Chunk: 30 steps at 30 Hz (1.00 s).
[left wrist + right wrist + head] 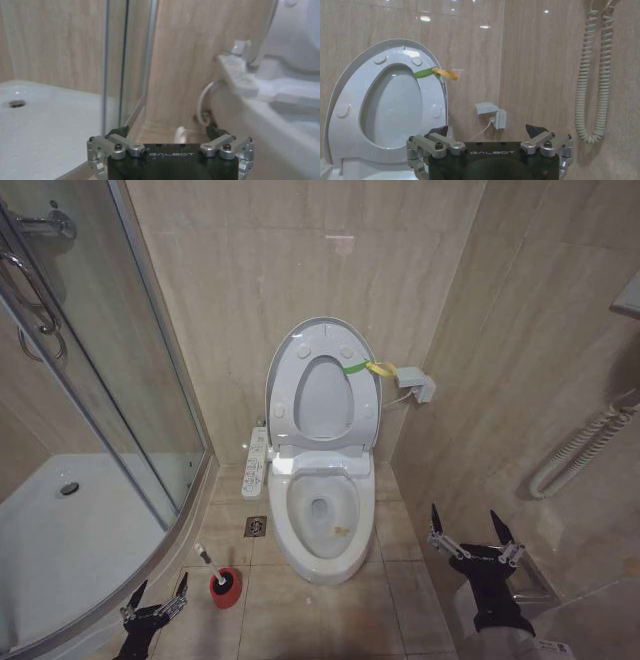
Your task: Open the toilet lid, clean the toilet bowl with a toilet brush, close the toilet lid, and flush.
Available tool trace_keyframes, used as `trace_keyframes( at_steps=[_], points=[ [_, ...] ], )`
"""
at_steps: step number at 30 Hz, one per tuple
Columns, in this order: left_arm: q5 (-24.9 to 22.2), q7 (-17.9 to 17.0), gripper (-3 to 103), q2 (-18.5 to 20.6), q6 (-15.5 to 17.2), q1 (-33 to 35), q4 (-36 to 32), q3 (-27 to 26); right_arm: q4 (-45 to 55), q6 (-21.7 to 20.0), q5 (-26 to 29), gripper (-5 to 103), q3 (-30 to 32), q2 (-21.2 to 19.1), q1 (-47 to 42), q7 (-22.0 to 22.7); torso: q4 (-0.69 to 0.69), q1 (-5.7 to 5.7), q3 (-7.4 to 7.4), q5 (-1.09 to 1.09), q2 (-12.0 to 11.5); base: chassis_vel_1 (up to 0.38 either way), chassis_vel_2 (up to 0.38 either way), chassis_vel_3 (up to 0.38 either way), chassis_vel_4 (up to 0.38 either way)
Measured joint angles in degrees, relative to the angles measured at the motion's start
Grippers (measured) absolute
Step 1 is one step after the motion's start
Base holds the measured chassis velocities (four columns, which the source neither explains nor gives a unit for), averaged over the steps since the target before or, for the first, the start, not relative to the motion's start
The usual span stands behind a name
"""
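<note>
The toilet lid [325, 395] stands raised against the back wall with the ring seat [283, 385] up in front of it. A yellow-green strap [365, 367] hangs at its edge. Below, the toilet bowl [322, 510] lies uncovered. The toilet brush [205, 558] leans in its red holder cup [226, 588] on the floor, left of the bowl. My left gripper [157, 598] hangs open just left of the cup, holding nothing. My right gripper [470, 530] is open and unloaded to the right of the bowl. Its wrist view faces the raised lid [395, 105] and strap [437, 72].
A curved glass shower enclosure [120, 410] and its white tray [60, 530] fill the left. The long button panel [256, 463] runs along the toilet's left side, with a floor drain [256, 526] near it. A wall socket box [417, 383] and coiled hose [580, 445] sit on the right wall.
</note>
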Motion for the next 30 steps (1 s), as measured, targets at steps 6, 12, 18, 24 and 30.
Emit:
trace_keyframes(
  at_steps=[6, 12, 18, 24, 30],
  points=[
    [0.4, 2.3, 100, 0.8, -2.9, -4.4, 8.1, -0.1, 0.0, 0.0, 0.0, 100, 0.0, 0.0, 0.0, 0.0, -0.01, 0.00, 0.00, 0.01, 0.0, 0.000, 0.000, 0.000, 0.000],
    [-0.2, 4.1, 81, 2.2, -2.7, -8.4, 11.5, 0.8, 0.0, 0.0, 0.0, 100, 0.0, 0.0, 0.0, 0.0, 0.00, 0.00, 0.00, 0.03, 0.0, 0.000, 0.000, 0.000, 0.000],
    [0.4, 6.7, 81, 3.1, -3.6, -12.8, 16.7, 3.3, 0.0, 0.0, 0.0, 100, 0.0, 0.0, 0.0, 0.0, -0.01, 0.00, 0.00, 0.02, 0.0, 0.000, 0.000, 0.000, 0.000],
    [1.1, 9.8, 81, 2.7, -4.3, -14.2, 18.8, 5.5, 0.0, 0.0, 0.0, 100, 0.0, 0.0, 0.0, 0.0, 0.00, 0.00, 0.00, 0.02, 0.0, 0.000, 0.000, 0.000, 0.000],
    [3.2, 10.2, 91, 2.0, -6.0, -16.0, 22.3, 6.4, 0.0, 0.0, 0.0, 100, 0.0, 0.0, 0.0, 0.0, 0.00, 0.00, 0.00, 0.03, 0.0, 0.000, 0.000, 0.000, 0.000]
  ],
)
